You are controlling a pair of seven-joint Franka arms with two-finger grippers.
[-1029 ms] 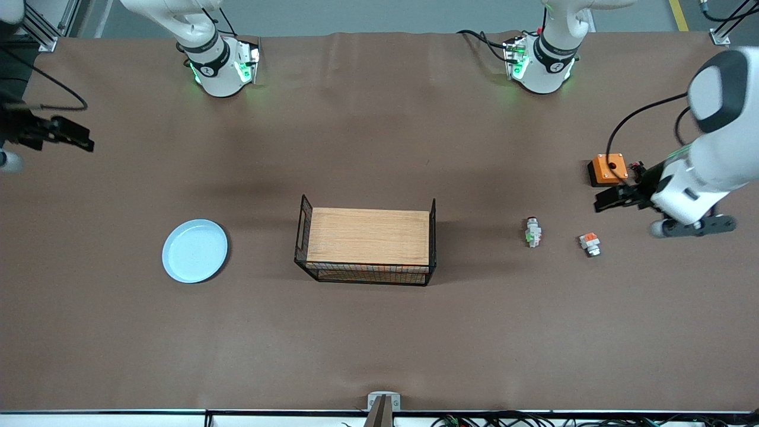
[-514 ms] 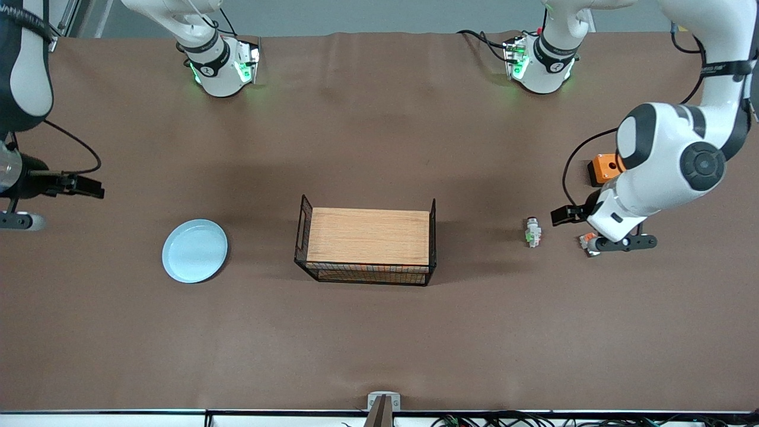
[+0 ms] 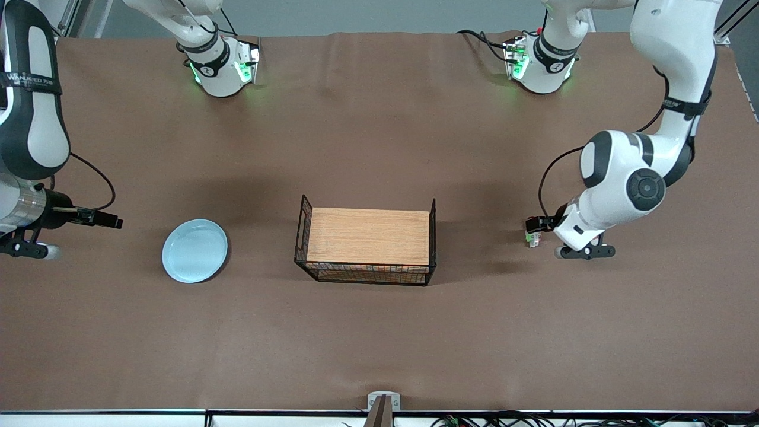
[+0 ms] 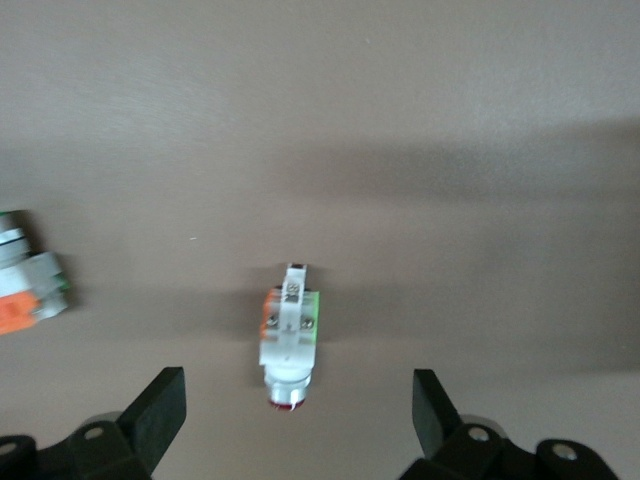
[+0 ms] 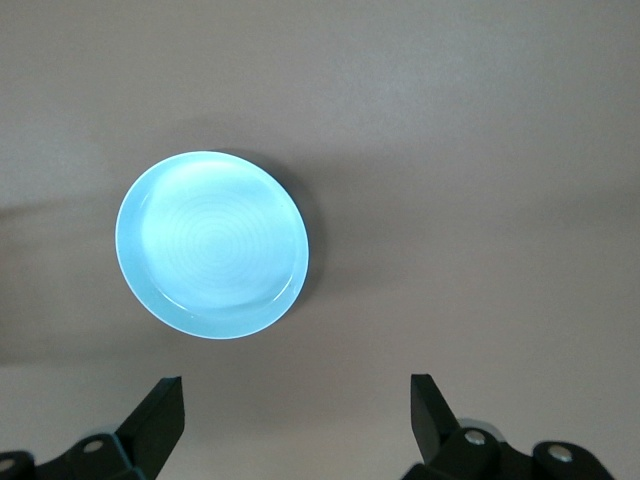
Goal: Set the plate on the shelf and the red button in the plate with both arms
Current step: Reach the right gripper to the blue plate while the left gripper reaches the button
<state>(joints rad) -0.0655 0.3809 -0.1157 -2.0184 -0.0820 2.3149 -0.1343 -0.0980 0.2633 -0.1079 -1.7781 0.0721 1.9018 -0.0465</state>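
Note:
The pale-blue plate [image 3: 195, 250] [image 5: 212, 244] lies flat on the brown table, toward the right arm's end from the basket. My right gripper [image 5: 295, 380] [image 3: 24, 249] hangs open over bare table beside the plate, with nothing between its fingers. The red button [image 4: 289, 335], a white-and-silver switch with a green patch and a red tip, lies on its side toward the left arm's end. In the front view only its end [image 3: 532, 237] shows past the left arm. My left gripper [image 4: 295, 375] [image 3: 584, 250] hovers open just over it, a finger on each side and clear of it.
A wire basket with a wooden top [image 3: 367, 240] stands mid-table between plate and button. A similar white piece with an orange-red block [image 4: 25, 290] lies close beside the red button. The left arm's elbow [image 3: 622, 178] hangs over that end of the table.
Both arms have swung inward. The left gripper has moved from by the orange box to over the red button. The right gripper has come in toward the plate. Both stayed open.

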